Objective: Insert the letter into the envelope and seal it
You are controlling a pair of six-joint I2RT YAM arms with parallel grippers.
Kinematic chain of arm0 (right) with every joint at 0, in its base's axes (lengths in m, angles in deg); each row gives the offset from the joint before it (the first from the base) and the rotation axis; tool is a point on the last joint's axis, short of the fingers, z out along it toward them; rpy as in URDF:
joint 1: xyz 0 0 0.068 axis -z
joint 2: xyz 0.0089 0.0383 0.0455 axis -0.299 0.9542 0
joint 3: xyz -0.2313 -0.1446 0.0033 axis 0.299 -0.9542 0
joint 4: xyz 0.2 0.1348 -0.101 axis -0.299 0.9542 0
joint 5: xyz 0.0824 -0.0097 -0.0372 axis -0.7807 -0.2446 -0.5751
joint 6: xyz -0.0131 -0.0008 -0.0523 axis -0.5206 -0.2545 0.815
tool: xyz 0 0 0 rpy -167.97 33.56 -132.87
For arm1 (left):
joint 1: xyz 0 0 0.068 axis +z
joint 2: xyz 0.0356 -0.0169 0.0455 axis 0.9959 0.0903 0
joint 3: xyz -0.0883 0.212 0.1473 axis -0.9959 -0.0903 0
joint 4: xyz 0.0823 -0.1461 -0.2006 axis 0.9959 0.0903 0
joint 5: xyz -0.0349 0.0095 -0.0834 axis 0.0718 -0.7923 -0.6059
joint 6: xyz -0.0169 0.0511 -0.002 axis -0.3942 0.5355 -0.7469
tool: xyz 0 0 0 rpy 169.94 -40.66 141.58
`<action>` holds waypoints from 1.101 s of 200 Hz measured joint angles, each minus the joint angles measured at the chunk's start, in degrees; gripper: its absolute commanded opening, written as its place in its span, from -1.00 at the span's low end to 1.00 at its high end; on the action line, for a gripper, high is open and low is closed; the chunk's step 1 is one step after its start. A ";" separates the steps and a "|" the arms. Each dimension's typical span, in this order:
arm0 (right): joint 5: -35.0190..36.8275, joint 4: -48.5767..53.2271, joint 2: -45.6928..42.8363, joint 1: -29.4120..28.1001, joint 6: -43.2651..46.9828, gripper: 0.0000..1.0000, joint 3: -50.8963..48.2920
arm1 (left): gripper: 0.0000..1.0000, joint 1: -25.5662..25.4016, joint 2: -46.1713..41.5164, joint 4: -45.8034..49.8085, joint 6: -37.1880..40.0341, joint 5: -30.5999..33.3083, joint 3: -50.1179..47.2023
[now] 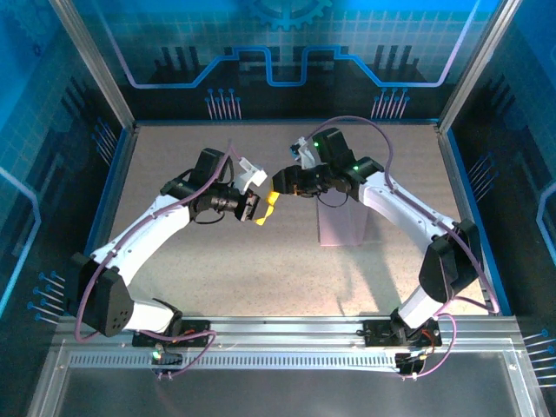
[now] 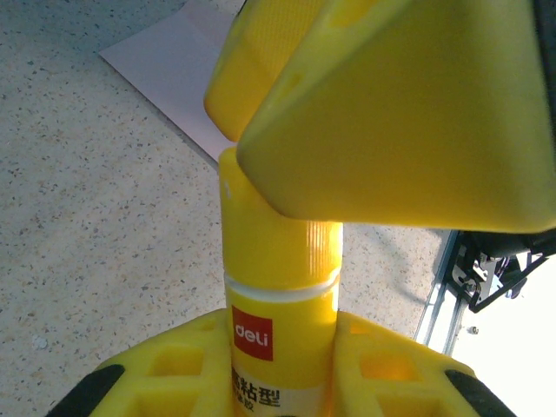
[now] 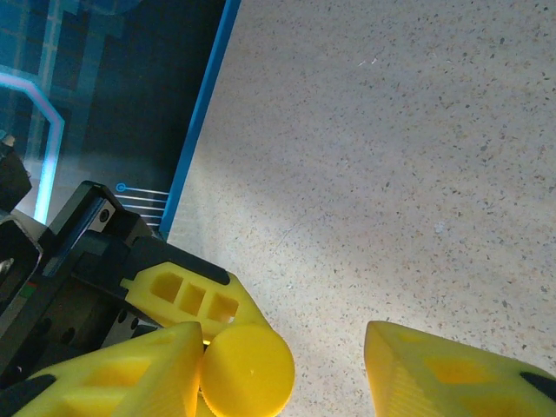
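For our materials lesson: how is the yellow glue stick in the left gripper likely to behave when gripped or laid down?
The glue stick looks like rigid plastic, so it should not flex as the left gripper squeezes it. Its smooth round body would likely roll if laid flat. The ribbed cap should offer some grip.

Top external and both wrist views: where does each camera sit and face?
Top external: above and behind the bases, looking down on the table, left arm, right arm and pink envelope.
Left wrist: on the left arm, looking along the left gripper at the glue stick it holds; envelope beyond.
Right wrist: on the right arm, looking down through the open right gripper at the stick's cap.
Both wrist views share the glue stick.
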State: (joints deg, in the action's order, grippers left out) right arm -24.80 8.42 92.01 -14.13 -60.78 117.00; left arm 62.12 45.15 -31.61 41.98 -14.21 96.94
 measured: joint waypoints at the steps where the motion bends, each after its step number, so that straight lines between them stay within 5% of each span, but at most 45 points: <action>1: -0.07 -0.04 0.04 0.00 0.00 0.02 0.00 | -0.91 0.00 0.00 0.00 -0.02 -0.02 0.00; 220: -0.83 -1.51 0.94 -0.42 -1.70 -0.07 -0.02 | -0.92 0.00 0.50 -0.85 -0.09 0.07 -0.04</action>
State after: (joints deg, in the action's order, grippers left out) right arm -25.63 6.92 92.95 -14.54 -62.48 116.98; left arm 62.12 45.66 -32.46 41.90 -14.15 96.89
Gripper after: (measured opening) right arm 0.476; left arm 0.229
